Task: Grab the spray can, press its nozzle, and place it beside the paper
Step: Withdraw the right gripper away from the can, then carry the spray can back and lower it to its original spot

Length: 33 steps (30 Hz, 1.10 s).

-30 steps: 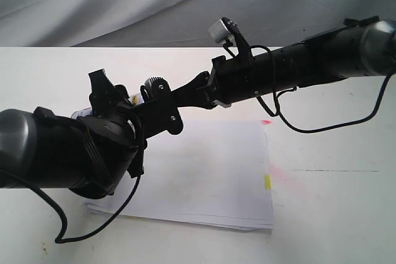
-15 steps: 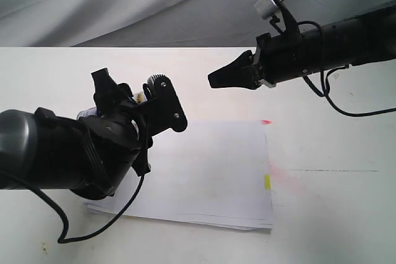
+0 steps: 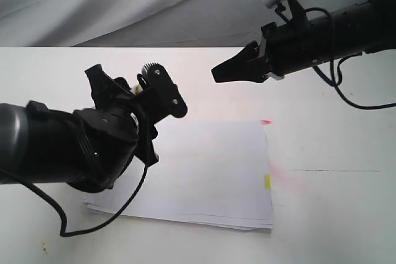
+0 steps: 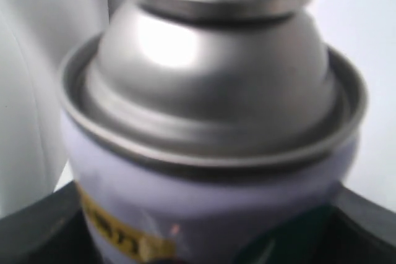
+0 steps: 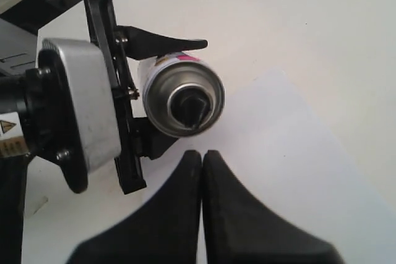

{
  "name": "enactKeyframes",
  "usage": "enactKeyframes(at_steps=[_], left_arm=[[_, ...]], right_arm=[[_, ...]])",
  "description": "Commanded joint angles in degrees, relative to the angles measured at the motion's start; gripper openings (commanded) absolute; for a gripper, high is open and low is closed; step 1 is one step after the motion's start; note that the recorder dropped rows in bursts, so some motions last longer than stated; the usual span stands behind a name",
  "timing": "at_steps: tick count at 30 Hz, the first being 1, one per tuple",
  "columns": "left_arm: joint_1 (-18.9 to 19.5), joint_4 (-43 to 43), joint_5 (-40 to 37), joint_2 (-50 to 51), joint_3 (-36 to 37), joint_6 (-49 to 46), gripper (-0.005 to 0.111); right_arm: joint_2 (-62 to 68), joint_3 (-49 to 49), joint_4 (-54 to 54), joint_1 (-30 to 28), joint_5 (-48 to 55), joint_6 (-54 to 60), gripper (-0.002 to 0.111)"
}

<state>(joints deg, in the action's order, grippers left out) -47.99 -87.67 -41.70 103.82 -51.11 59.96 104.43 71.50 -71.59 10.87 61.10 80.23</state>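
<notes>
Grips a small white cylindrical aerosol spray can [image 5: 179, 94] in the left gripper [image 3: 131, 86], with one black finger [image 5: 162, 41] pressed to each side of the body and the silver domed top left bare beyond them. Shows a yellow and pink label patch on the can's wall next to one finger. Carries a tiny black plastic nozzle [image 5: 190, 108] in the middle of the dome, untouched, turned toward the right gripper [image 3: 216, 73]. Fills the left wrist view with the dome and its rolled rim, blurred, the finger edges dark at both lower corners.

Holds the can by the far left corner of the thin stack of plain white paper [image 3: 210, 171]; cannot tell whether over the sheets or just off them.

Keeps the right gripper's fingers pressed tight together, gripping nothing, tips apart from the nozzle, beyond the paper's far edge.

Lies flat on the white table [image 3: 334, 214], the paper, with a small yellow tab [image 3: 267, 182] and a pink mark [image 3: 266, 122] at its right edge.
</notes>
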Motion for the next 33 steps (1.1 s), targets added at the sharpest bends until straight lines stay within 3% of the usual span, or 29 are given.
enactKeyframes(at_steps=[1,5,11,17,27,30,33], left_arm=[[3.55,1.43,2.94,-5.91,-3.07,8.9,0.0],[9.79,7.53,10.05,-11.69,-5.3,10.64,0.0],[23.3,16.38,27.1,-20.06,-5.83,10.76,0.0],[32.41,18.2,44.62,-21.67,-5.83,10.76,0.0],[35.41,19.34,53.97,-13.52,-5.83,8.97,0.0],[35.41,24.0,53.97,-10.54,-5.83,2.74,0.0],[35.41,32.26,56.91,-7.34,-5.83,-10.34,0.0]], right_arm=[[-6.54,-0.33,5.75,-0.3,-2.21,-4.93,0.0],[-13.03,-0.33,11.12,-0.41,-2.62,-9.84,0.0],[-23.83,-0.33,15.56,-0.41,-2.62,-15.98,0.0],[-32.3,-0.33,19.25,-0.41,-0.62,-20.92,0.0],[-39.89,-0.33,22.82,-0.21,5.13,-25.7,0.0],[-41.44,-0.33,22.82,-0.21,6.6,-26.14,0.0],[-42.3,-0.33,22.82,-0.21,8.27,-26.5,0.0]])
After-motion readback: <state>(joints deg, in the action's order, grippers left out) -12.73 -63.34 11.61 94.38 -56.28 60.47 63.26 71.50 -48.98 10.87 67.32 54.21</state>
